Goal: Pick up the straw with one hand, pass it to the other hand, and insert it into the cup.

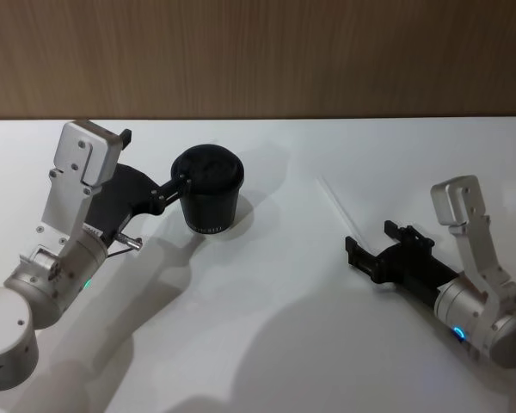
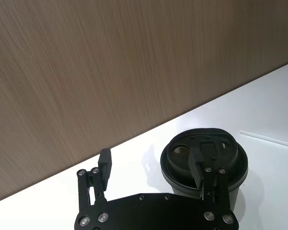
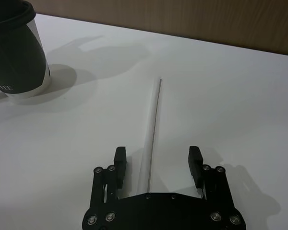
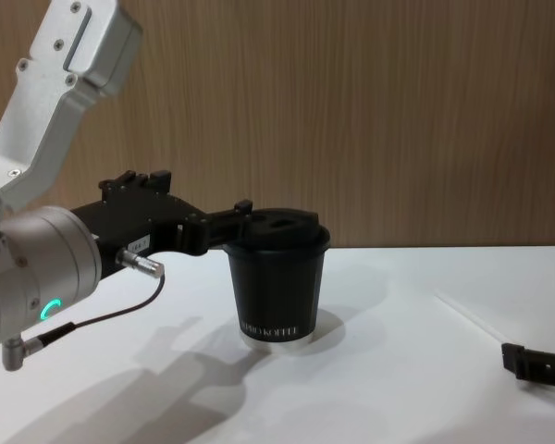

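The right gripper [image 3: 157,153] is spreading its jaws wide, straddling the near end of the straw [image 3: 152,120] and gripping nothing. The straw is lying flat, right of the worktop's [image 1: 267,344] centre. The left gripper [image 2: 151,158], agape even wider, is touching one finger [image 2: 198,167] to the lid of the cup [image 1: 208,206], towards the far edge. Bare worktop is lying between cup and straw.

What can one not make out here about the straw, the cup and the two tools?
Straw: its near end, hidden behind the right tool, right wrist view.
Cup: its lettering, cut off by the edge in the right wrist view, too small in the chest view.
Left tool: whether its finger touches the cup; black on black, left wrist view.
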Robot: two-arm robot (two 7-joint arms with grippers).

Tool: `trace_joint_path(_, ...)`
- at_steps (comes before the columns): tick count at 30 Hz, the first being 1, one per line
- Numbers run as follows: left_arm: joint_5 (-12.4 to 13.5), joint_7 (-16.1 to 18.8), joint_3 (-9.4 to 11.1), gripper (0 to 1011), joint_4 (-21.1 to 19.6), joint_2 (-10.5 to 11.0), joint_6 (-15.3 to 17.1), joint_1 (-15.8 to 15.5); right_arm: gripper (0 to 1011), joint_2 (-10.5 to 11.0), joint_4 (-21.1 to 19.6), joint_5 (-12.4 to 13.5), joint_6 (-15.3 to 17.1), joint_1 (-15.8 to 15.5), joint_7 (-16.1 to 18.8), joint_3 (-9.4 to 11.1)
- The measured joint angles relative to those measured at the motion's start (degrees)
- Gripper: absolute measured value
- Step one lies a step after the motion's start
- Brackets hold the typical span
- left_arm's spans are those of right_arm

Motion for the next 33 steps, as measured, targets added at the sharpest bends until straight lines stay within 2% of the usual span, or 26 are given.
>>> trace_joint_path(33,0.00,0.00,0.00,1003,0.00,0.00,0.00,0.00,572,-0.40,-0.53,-1.15,0.46,-0.17,0.45,0.11)
